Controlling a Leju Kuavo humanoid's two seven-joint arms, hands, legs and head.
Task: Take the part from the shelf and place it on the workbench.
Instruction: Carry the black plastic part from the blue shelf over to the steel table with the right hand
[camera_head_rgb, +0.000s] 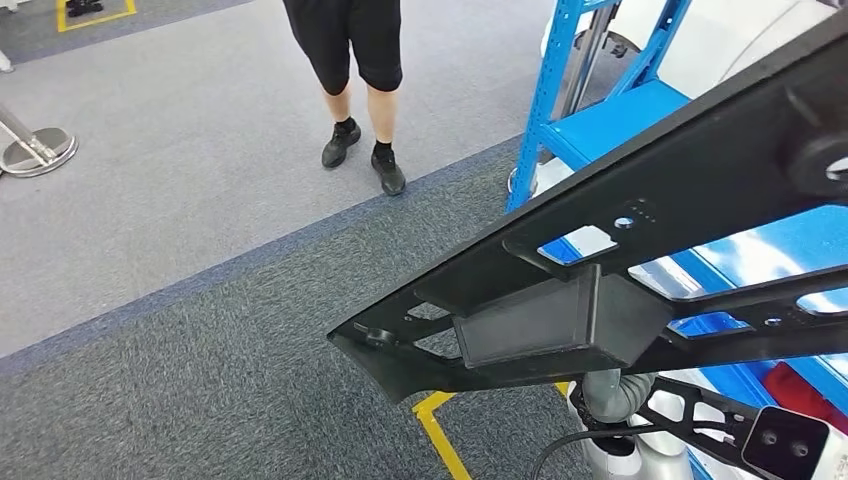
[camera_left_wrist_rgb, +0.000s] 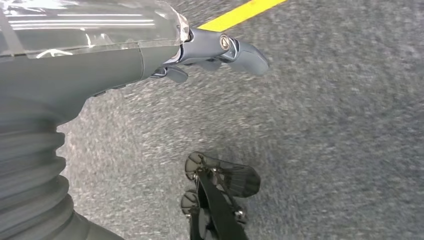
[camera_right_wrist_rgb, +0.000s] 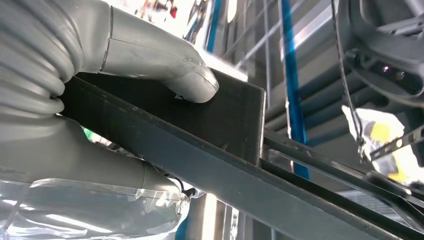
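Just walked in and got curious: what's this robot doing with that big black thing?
The right robot hand grips a long black frame part, held in the air beside the blue shelf. The left robot hand hangs over the grey carpet, holding nothing. A person stands nearby.

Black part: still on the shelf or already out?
Out. The black part is held up over the carpet by the right hand, beside the blue shelf.

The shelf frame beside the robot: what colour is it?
Bright blue; the shelf frame shows best in the head view.
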